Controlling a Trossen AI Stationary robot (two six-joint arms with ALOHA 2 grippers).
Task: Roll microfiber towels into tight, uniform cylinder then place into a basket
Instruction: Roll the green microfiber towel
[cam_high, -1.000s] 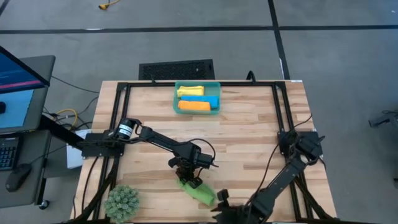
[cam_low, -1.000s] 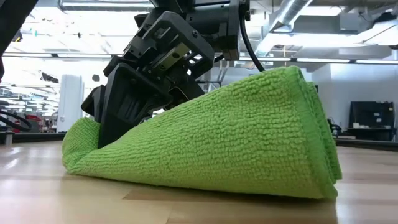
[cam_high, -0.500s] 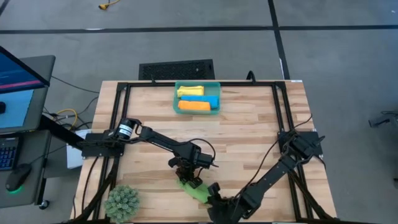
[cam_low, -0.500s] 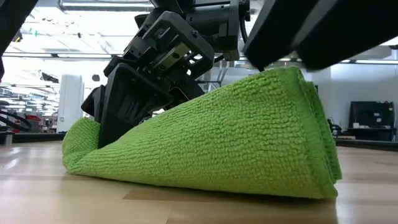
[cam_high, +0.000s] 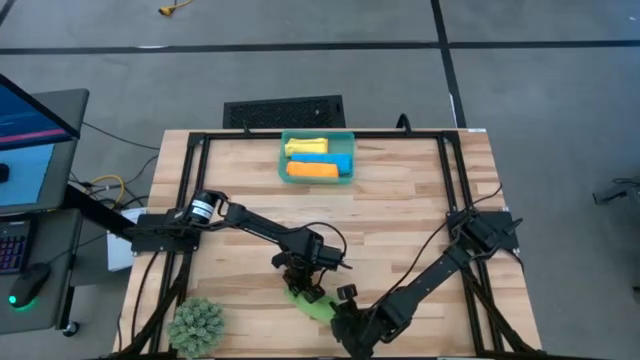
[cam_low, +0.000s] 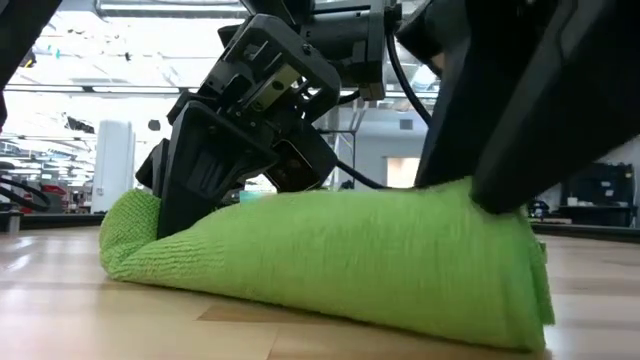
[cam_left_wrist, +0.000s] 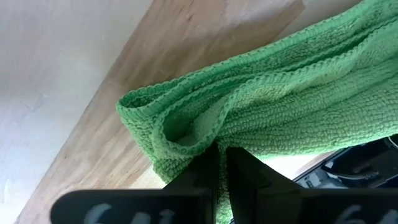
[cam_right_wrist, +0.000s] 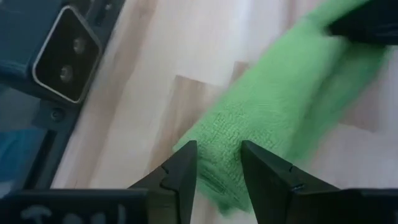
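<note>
Between both pincers, green towel (cam_high: 312, 303), left pincer (cam_high: 299, 289) clamped

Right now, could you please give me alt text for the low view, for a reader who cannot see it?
A rolled green towel lies on the wooden table, filling the picture. The left gripper is shut on its far end, and the right gripper presses down on its near end with fingers apart.

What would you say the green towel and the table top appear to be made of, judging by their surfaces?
The green towel looks like soft microfiber or terry cloth: its surface is a dense looped pile, matte, with stitched hems visible in the left wrist view. The table top appears to be light wood, probably butcher-block style: pale planks with visible grain and joints, and a smooth, slightly satin finish.
</note>
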